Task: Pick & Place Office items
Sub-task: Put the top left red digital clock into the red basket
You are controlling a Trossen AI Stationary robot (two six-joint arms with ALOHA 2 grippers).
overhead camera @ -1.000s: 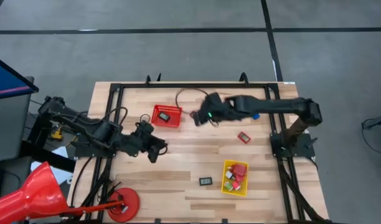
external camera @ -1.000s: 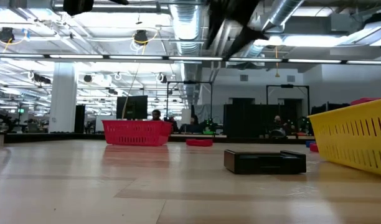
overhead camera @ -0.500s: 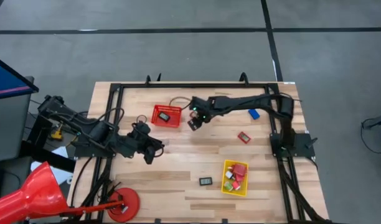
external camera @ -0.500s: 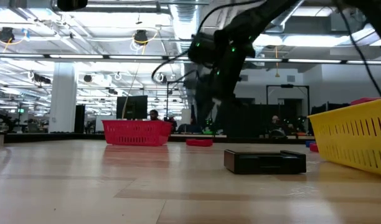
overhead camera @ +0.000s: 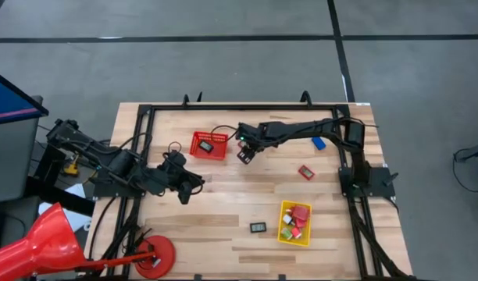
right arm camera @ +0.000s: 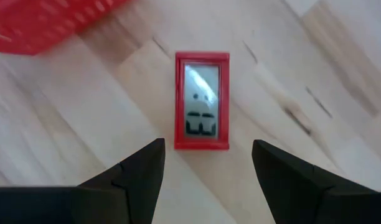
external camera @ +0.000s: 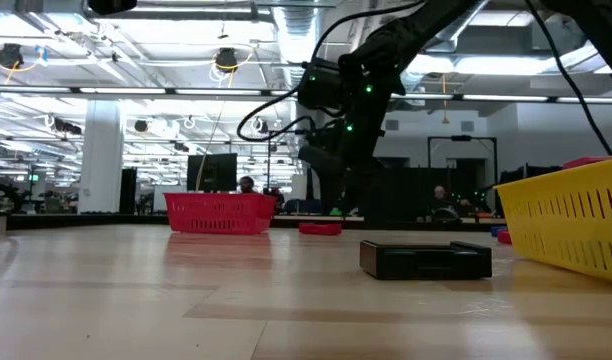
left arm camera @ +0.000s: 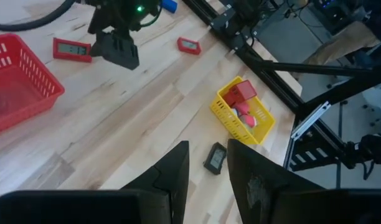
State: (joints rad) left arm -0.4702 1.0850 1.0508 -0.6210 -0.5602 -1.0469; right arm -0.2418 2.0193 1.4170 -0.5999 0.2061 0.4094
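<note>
- High view: the right arm has come down and its pincer (overhead camera: 245, 153) now hangs just beside the red basket (overhead camera: 209, 145), on that basket's right. The red clock is hidden under it here. That move puts the arm in place for a pick. The left pincer (overhead camera: 189, 187) has edged slightly and waits near the tabletop's (overhead camera: 223, 211) left middle. Other items lie apart: a blue block (overhead camera: 319, 143), a second red clock (overhead camera: 305, 172), a dark clock (overhead camera: 258, 227), and the yellow bin (overhead camera: 295, 222) already holds several pieces.
- Low view: the right arm now fills the middle, hanging above the tabletop; how close its tips are to the surface is hard to judge from here.
- Left wrist view: the left fingers (left arm camera: 172, 171) stand a little apart with nothing between them. The right arm's pincer (left arm camera: 119, 50) hovers beside the red clock (left arm camera: 72, 48).
- Right wrist view: the right pincer is spread, empty, with the red clock (right arm camera: 202, 100) lying flat on the wood, centred ahead of the gap. The likely next step is to descend and close on it.
</note>
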